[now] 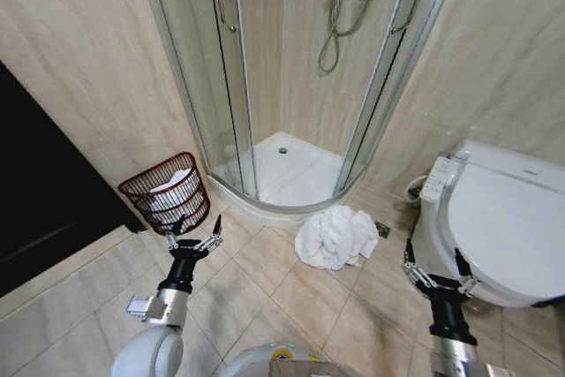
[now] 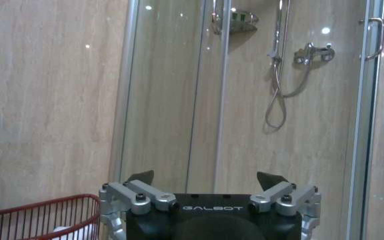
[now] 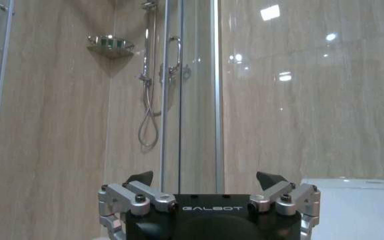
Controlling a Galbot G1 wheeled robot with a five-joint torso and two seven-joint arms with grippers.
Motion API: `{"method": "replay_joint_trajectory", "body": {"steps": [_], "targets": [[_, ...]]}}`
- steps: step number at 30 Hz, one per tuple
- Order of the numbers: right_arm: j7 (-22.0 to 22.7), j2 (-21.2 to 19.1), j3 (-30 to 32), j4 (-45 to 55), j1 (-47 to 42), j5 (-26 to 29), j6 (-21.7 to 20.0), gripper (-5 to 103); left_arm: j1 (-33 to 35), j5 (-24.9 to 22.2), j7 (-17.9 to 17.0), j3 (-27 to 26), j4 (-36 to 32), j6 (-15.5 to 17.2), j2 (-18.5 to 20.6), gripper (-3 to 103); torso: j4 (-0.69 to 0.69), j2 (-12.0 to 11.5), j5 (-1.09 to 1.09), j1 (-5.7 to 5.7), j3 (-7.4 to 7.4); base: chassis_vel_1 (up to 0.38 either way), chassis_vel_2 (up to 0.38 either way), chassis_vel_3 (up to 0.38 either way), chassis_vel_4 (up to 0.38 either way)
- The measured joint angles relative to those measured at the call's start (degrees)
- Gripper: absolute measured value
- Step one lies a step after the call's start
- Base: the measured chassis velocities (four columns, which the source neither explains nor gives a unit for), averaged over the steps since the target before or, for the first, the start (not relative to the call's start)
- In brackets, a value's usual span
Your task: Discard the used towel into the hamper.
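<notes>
Floor: beige tiles (image 1: 265, 289) with dark grout, running from the robot up to the shower (image 1: 291, 86).
Left gripper (image 1: 193, 236): nearest the robot on its left, held low over the floor, fingers spread apart and empty; the left wrist view (image 2: 207, 178) shows the same splayed fingertips.
Right gripper (image 1: 437, 264): low on the robot's right, just in front of the toilet (image 1: 503, 218), fingers released and empty; likewise in the right wrist view (image 3: 205, 178).
Writing: "GALBOT" in pale letters on the black body of each gripper, legible in both wrist views.
Towel (image 1: 336, 237): white, crumpled in a heap on the floor just in front of the shower's curved sill, between the two grippers and well apart from both, nearer the right one.
Hamper (image 1: 168, 193): red-brown wire basket standing on the floor left of the shower against the wall, just beyond the left gripper's fingertips without touching them; something white lies inside; its rim also shows in the left wrist view (image 2: 38, 217).
Shower: curved glass enclosure with white tray, chrome handles, hose and mixer on the back wall.
Walls: glossy beige stone-look panels (image 1: 88, 59).
</notes>
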Motion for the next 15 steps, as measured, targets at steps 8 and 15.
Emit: {"method": "replay_joint_trajectory", "body": {"steps": [8, 15], "targets": [[0.0, 0.0, 0.0, 0.0, 0.0, 0.0, 0.0, 100, 0.0, 0.0, 0.0, 0.0, 0.0, 0.0, 0.0, 100, 0.01, 0.05, 0.0, 0.06, 0.06, -0.056, 0.052, 0.057, -0.049], [0.0, 0.0, 0.0, 0.0, 0.0, 0.0, 0.0, 100, -0.01, 0.0, 0.0, 0.01, 0.0, 0.0, 0.0, 100, 0.0, 0.11, 0.0, 0.05, 0.06, -0.019, 0.01, 0.014, -0.014]]}}
